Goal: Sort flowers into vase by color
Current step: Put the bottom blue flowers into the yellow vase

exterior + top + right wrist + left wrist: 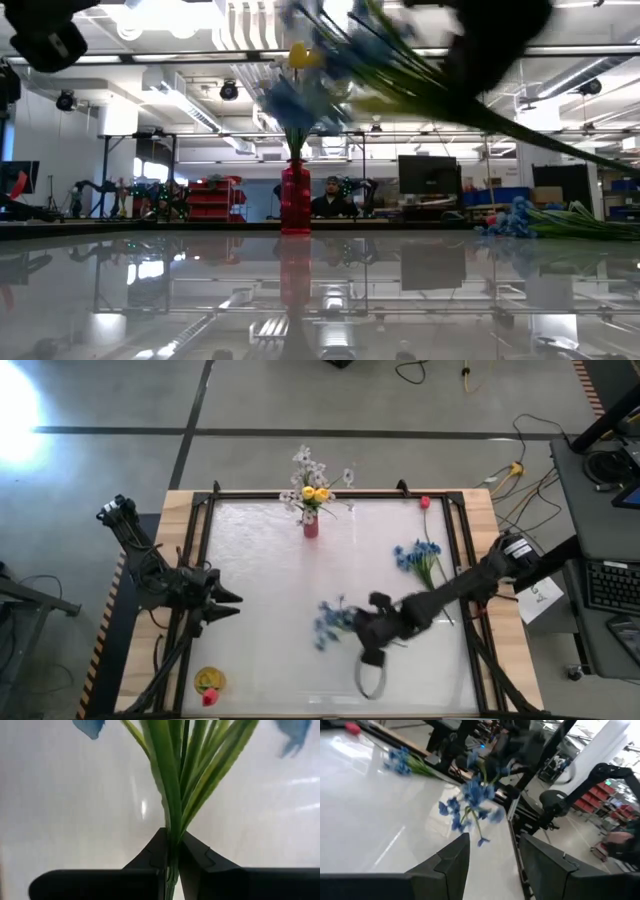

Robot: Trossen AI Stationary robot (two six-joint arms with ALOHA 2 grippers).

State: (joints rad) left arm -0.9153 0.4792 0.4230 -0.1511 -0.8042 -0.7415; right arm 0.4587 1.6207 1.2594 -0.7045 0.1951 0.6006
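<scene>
Right tool [171, 851] is clamped on blue flower [330, 622] stems at lower centre of the frame. Left tool [232, 604], fingers apart, waits at left.

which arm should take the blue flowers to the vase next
Right. Its tool is already shut on the blue flower bunch, lifted mid-table. The left tool waits open near the left edge, about as far from the red vase.

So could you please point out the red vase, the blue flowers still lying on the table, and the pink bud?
red vase [311, 526], high view, on its body.
blue flowers on the table [411, 555], high view, on the blossoms.
pink bud [425, 502], high view, on the bud head.
</scene>
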